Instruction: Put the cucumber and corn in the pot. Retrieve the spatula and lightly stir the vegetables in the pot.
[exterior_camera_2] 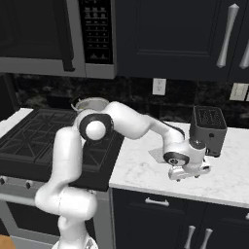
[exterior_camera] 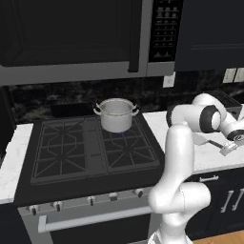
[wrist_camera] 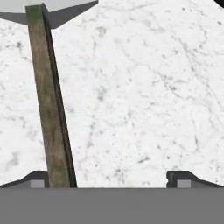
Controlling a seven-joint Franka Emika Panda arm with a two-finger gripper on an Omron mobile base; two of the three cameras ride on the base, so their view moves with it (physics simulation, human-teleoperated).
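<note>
The hand (exterior_camera_2: 190, 171) hangs low over the white marble tabletop (exterior_camera_2: 146, 170) to the right of the stove (exterior_camera: 90, 152), just in front of the toaster (exterior_camera_2: 208, 127). In the hand view its two dark fingertips (wrist_camera: 183, 178) stand wide apart at the bottom edge, with only the spatula's handle showing between them: it is open and holds nothing. The spatula (wrist_camera: 49, 105) lies flat on the marble under the hand; its thin dark handle runs from about 11 o'clock down to 7 o'clock in the hand view, leaning a little, and meets the light-grey blade at the top edge. The handle sits hard by the 7 o'clock fingertip, well off the middle of the gap, with bare marble between it and the other tip. So the coming grasp seems to turn on a small sideways shift toward 9 o'clock to centre the handle, the fingers already set across its long axis. The pot (exterior_camera: 116, 114) stands on the stove's rear right burner, well apart from the hand, toward 9 o'clock in the right base view. Whether cucumber and corn lie inside it cannot be told.
</note>
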